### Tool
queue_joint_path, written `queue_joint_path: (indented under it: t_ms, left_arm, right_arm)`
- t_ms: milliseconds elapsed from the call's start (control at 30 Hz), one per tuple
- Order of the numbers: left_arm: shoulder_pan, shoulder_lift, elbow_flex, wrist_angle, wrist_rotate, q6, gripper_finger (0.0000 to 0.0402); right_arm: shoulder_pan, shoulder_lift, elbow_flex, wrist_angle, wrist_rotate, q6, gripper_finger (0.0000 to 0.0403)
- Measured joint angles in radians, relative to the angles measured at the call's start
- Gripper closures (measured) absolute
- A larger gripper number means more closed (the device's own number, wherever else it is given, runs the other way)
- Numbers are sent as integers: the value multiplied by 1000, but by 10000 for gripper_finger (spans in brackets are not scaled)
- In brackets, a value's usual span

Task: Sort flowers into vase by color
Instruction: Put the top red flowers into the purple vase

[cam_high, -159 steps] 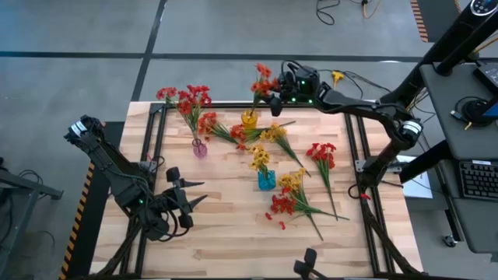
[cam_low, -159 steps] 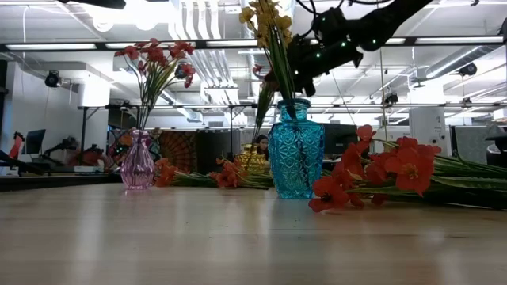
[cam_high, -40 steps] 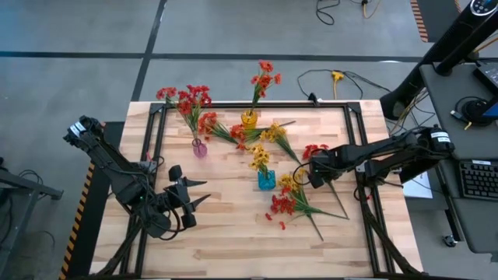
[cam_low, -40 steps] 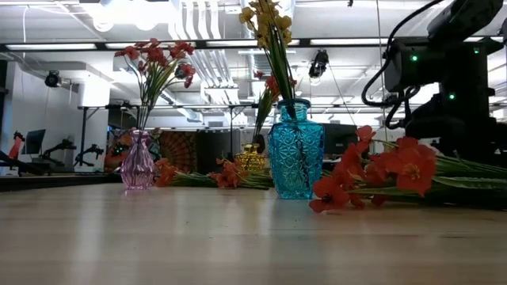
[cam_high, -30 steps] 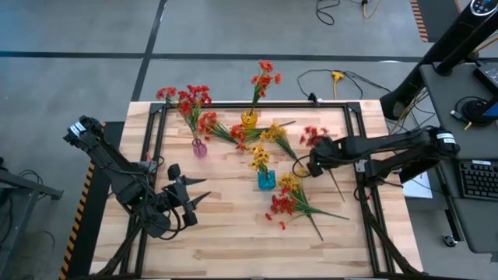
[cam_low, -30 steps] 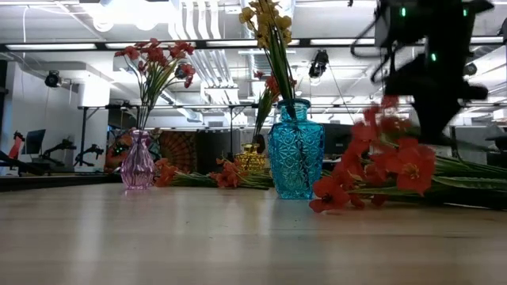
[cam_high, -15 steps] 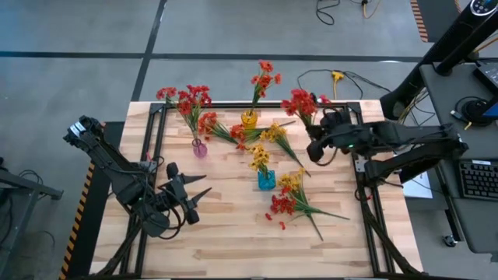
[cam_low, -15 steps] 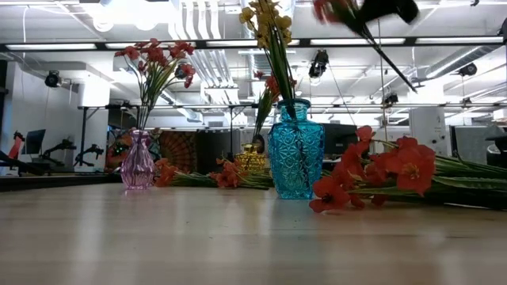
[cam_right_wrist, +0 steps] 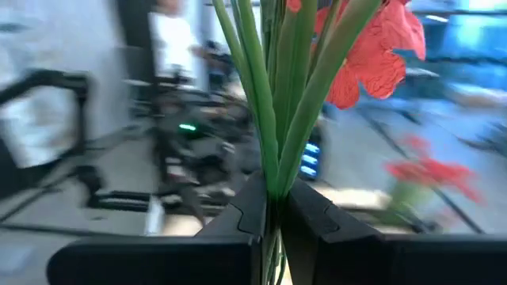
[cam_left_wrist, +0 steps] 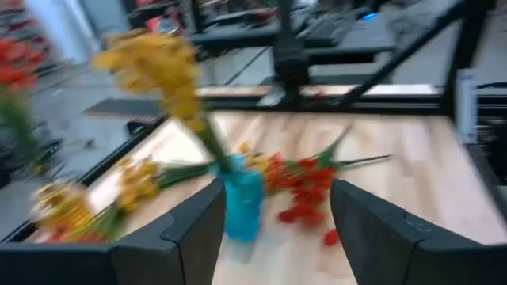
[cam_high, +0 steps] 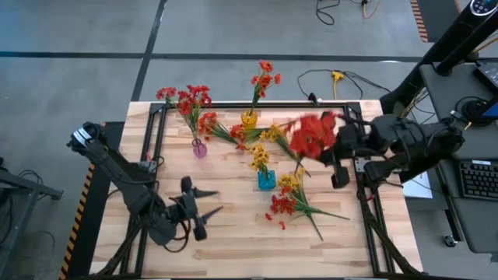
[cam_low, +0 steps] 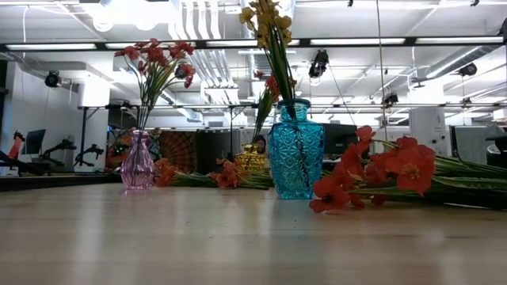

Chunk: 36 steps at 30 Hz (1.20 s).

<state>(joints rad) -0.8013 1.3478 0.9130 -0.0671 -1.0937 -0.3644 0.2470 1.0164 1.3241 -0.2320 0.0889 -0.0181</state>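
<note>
My left gripper (cam_high: 204, 222) hovers well above the near left of the table (cam_high: 233, 249), fingers spread, holding nothing. My right gripper (cam_right_wrist: 271, 207) is pinched tight on the stems of a red sprig (cam_high: 313, 134), lifted above the table's right side. I judge the stems should hang vertical before descending into a neck. The pink vase (cam_high: 200, 148) holds red flowers, the yellow vase (cam_high: 249, 119) orange-red ones, the blue vase (cam_high: 266, 180) yellow ones. Loose flowers (cam_high: 292, 202) lie just right of the blue vase.
</note>
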Motion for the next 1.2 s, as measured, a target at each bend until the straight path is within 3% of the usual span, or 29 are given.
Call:
queue_joint_path:
  t_ms: [133,367,633,867,1200]
  left_arm:
    - [0,63,0,260,95,194,180]
    - [-9,138,0,620,137,491,177]
    - [22,140,0,725,140,538,177]
    - [64,175,1,770,249,550,177]
    - [82,215,1,790,258,564,177]
  right_arm:
    - [0,86,-24,144,-155,-20,385]
    - [40,255,-22,278,-168,-69,385]
    - [102,355,-15,447,-168,-82,385]
    - [115,466,-16,506,-167,-114,385]
    - [118,581,-13,672,-164,-142,385]
